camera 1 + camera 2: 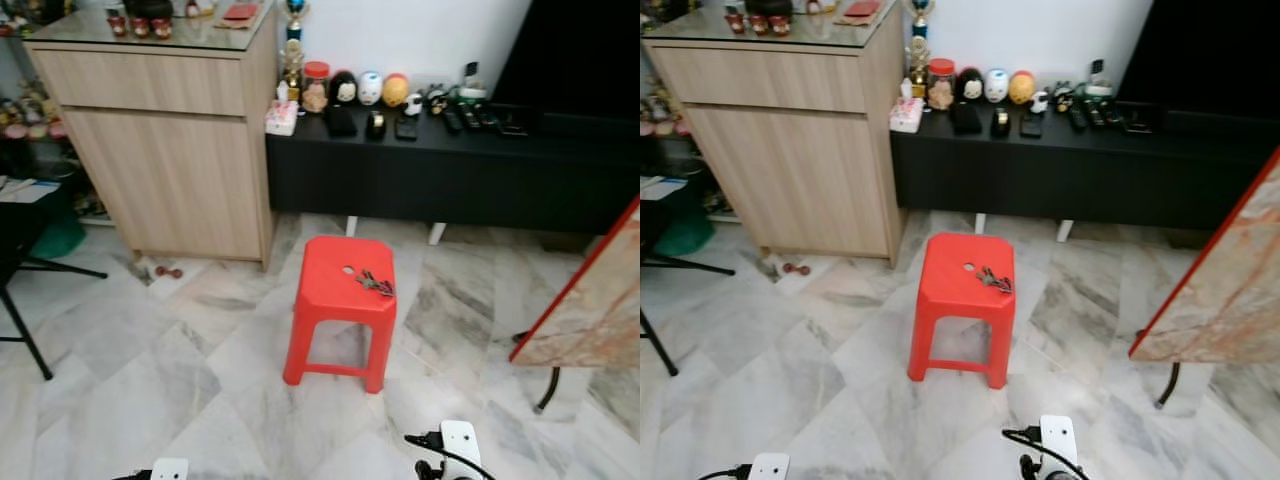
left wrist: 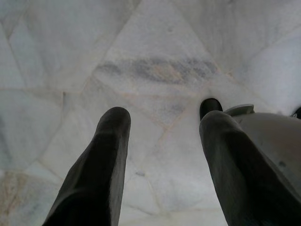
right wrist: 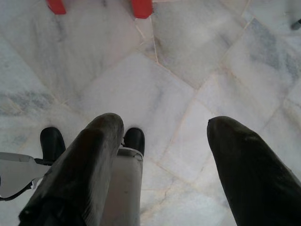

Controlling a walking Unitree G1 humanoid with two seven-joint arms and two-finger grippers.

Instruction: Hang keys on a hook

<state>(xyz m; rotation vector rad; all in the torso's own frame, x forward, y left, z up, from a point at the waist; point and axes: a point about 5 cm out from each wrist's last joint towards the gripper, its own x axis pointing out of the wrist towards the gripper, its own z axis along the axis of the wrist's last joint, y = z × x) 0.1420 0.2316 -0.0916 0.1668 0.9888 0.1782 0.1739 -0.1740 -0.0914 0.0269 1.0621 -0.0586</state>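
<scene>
**Left wrist view: both arms hang low, keys lie on the stool**

Left wrist view looks down along the left gripper (image 2: 162, 117), whose two black fingers stand spread over pale marble floor (image 2: 155, 47), holding nothing. The right gripper (image 3: 162, 125) hangs the same way, fingers (image 3: 244, 160) wide apart above the tiles, with two red stool feet at the upper edge of that frame.

From the head camera, the red plastic stool (image 1: 340, 310) stands at the centre of the frame on the marble. The keys (image 1: 375, 284) lie on its seat, toward the right edge, just beside the small round hole in the top. Behind the stool, a low black console (image 1: 450, 170) runs along the white wall and carries round figurines and remote controls. A light wooden cabinet (image 1: 170, 150) stands in the upper left. A marble-patterned tabletop with a red edge (image 1: 600, 300) juts in at the right.
</scene>
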